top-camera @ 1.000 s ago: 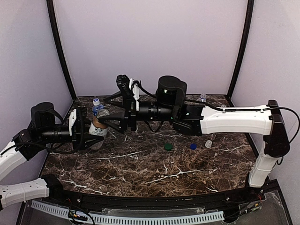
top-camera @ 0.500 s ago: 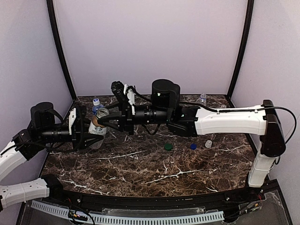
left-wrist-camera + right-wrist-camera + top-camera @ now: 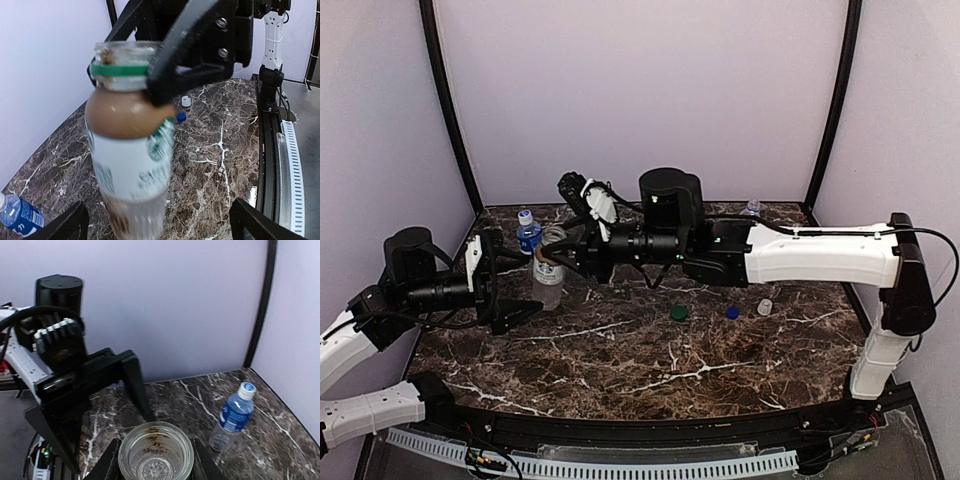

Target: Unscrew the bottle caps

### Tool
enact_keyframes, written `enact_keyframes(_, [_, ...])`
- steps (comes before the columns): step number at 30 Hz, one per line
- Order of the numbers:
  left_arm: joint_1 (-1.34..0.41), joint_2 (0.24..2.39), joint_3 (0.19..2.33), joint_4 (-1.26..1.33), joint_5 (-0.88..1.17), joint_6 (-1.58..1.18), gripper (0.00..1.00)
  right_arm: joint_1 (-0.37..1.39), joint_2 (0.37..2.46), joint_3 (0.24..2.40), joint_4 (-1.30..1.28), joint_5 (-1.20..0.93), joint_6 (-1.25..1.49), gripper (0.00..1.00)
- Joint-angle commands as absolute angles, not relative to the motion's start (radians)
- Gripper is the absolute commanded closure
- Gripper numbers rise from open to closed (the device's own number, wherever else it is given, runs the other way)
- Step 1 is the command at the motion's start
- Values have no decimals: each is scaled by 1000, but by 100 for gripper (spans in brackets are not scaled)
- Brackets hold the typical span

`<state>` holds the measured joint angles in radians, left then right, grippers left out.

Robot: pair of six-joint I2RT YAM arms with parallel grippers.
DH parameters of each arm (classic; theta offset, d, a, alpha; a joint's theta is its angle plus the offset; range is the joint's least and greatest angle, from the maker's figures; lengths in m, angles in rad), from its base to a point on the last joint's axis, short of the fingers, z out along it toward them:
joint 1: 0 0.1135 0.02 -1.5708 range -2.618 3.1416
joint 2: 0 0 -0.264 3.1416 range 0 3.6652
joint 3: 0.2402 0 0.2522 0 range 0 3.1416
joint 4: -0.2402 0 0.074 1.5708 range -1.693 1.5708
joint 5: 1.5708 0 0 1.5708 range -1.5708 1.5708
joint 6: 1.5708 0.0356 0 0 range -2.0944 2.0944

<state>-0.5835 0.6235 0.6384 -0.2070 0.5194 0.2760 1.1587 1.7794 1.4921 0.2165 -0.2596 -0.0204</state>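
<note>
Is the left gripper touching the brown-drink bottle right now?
Apart. The left wrist view shows the left gripper with its fingers spread wide at both lower corners, bare marble tabletop visible between each and the brown-drink bottle.

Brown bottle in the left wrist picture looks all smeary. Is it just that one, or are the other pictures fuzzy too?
Left wrist view: the brown bottle is smeared, worst at its label, probably from motion, while the marble table behind looks crisper. Right wrist view: the blue-labelled bottle is blurred. Top view: evenly lit, nothing smeared.
</note>
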Motion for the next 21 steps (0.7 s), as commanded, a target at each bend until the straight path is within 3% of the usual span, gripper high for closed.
enact_keyframes(1, [-553, 587, 546, -148, 408, 179, 1, 1113, 1701, 1486, 37, 194, -3, 100])
enact_keyframes(5, [-489, 542, 448, -63, 392, 84, 1, 1004, 1685, 1403, 3, 356, 43, 100])
enact_keyframes(12, [-343, 435, 297, -20, 410, 5, 1, 866, 1728, 1323, 58, 340, 69, 100])
enact_keyframes(21, [-207, 359, 252, -5, 431, 6, 1, 805, 1750, 1220, 153, 310, 139, 100])
